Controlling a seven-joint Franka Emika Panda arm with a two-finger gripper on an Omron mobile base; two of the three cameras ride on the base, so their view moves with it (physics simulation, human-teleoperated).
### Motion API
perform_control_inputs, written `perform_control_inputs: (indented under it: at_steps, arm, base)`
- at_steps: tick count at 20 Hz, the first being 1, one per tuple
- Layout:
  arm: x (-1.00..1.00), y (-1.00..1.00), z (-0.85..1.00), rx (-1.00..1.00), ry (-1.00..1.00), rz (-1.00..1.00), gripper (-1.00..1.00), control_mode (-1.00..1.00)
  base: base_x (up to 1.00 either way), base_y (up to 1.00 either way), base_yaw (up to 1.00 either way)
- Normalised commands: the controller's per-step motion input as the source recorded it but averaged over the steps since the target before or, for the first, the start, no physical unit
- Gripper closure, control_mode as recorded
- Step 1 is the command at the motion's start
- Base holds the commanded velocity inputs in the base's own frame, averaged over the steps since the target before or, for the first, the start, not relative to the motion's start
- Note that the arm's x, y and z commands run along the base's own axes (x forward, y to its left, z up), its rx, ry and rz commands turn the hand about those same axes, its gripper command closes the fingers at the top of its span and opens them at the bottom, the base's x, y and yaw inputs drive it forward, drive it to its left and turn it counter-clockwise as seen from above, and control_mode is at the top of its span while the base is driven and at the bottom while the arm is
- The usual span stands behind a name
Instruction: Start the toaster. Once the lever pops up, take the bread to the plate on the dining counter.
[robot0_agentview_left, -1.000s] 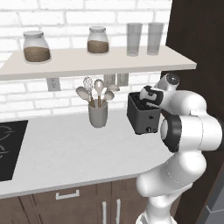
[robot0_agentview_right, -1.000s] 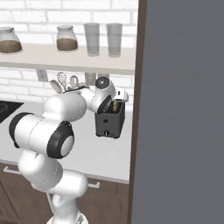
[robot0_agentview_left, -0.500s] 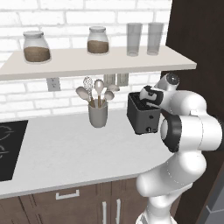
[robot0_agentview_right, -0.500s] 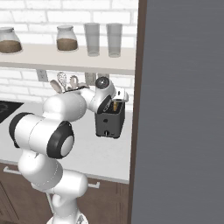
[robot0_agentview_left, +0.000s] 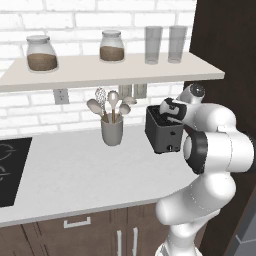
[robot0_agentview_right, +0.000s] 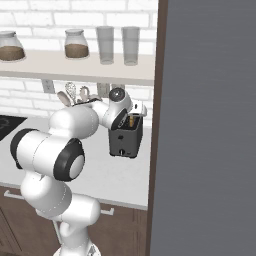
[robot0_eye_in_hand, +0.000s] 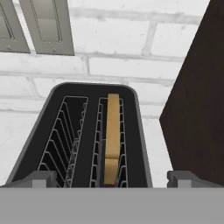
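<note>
The dark grey toaster (robot0_agentview_left: 162, 134) stands on the pale worktop beside the dark cabinet wall. Its top (robot0_eye_in_hand: 87, 131) has two wire-lined slots. The tan bread (robot0_eye_in_hand: 112, 131) stands on edge in the right slot, its top edge just above the rim; it also peeks out as a tan sliver of bread (robot0_agentview_right: 131, 120). My gripper (robot0_eye_in_hand: 112, 179) hovers open just above the toaster's near end, one fingertip (robot0_eye_in_hand: 41, 178) on each side, touching nothing. From the side the hand (robot0_agentview_left: 169, 110) sits right over the toaster (robot0_agentview_right: 125, 141). The plate and the dining counter are out of view.
A grey utensil cup (robot0_agentview_left: 112, 131) with spoons stands left of the toaster. A shelf (robot0_agentview_left: 100, 75) with jars and glasses hangs overhead. A tall dark cabinet wall (robot0_eye_in_hand: 197, 96) rises close on the toaster's right. A black cooktop (robot0_agentview_left: 10, 170) lies at far left.
</note>
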Motion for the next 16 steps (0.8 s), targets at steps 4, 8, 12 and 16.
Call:
perform_control_inputs:
  at_steps: [4,8,12,16]
  arm:
    - [0.0,0.0,0.0,0.0,0.0,0.0,-1.0,-1.0]
    - [0.0,0.0,0.0,0.0,0.0,0.0,-1.0,-1.0]
    - [0.0,0.0,0.0,0.0,0.0,0.0,-1.0,-1.0]
    - [0.0,0.0,0.0,0.0,0.0,0.0,-1.0,-1.0]
  base:
    - [0.0,0.0,0.0]
    - [0.0,0.0,0.0]
    - [0.0,0.0,0.0]
    - [0.0,0.0,0.0]
